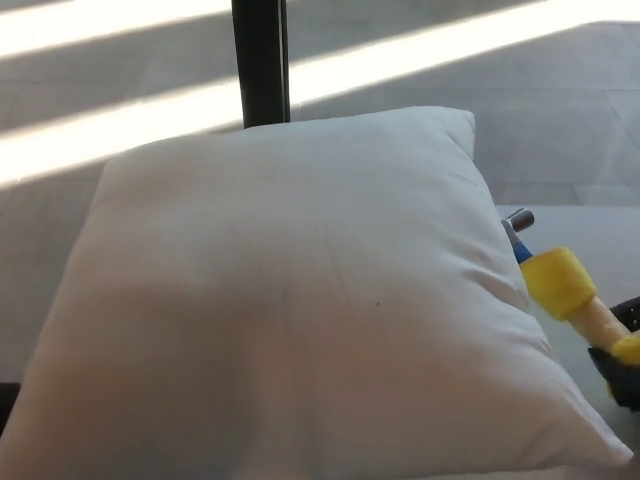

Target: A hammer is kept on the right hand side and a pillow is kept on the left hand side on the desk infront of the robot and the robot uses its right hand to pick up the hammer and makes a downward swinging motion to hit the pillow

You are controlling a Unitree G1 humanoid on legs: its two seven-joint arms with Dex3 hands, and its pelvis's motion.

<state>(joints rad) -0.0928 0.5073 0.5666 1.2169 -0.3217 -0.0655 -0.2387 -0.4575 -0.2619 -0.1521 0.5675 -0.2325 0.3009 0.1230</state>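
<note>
The hammer (556,280) at the right edge has part of its head hidden behind the pillow (300,310). The right hand (625,375) is mostly cut off; it is gripping the hammer.
</note>
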